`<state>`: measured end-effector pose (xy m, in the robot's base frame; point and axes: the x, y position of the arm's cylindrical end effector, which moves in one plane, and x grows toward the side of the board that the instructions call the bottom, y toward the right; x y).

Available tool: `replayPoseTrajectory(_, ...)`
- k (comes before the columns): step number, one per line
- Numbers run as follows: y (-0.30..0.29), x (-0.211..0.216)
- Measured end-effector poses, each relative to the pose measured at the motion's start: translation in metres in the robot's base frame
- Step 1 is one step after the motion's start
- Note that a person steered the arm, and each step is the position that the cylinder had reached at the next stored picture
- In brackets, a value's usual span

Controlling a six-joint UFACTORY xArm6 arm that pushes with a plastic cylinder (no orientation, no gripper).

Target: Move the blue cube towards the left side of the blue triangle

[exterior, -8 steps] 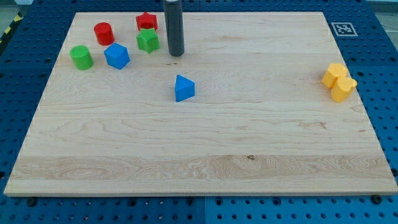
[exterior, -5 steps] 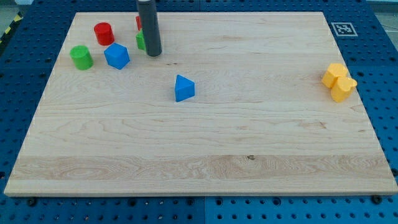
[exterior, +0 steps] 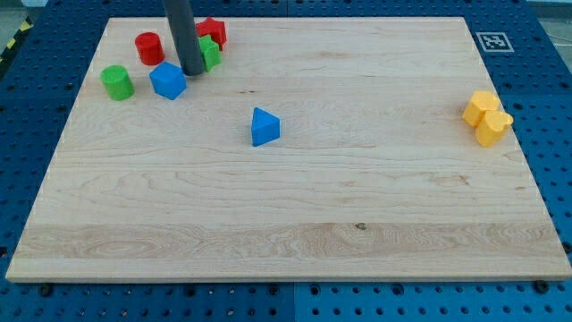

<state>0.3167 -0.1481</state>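
Observation:
The blue cube sits near the board's upper left. The blue triangle lies to its lower right, nearer the board's middle, well apart from it. My tip is down on the board just to the upper right of the blue cube, close to its edge. The rod partly hides a green star block behind it.
A red star block and a red cylinder stand at the view's top left. A green cylinder is left of the blue cube. Yellow blocks sit at the right edge. The wooden board lies on a blue pegboard.
My rod has moved left across the top of the board, from right of the green star to just upper right of the blue cube. The green star has shifted slightly left; no other block has visibly moved.

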Motion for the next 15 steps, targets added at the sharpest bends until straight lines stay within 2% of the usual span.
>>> replayPoseTrajectory(1,-0.019,0.0)
replayPoseTrajectory(4,-0.006,0.024)
replayPoseTrajectory(6,-0.02,0.007)
replayPoseTrajectory(8,-0.026,0.009)
replayPoseTrajectory(15,-0.027,0.054)
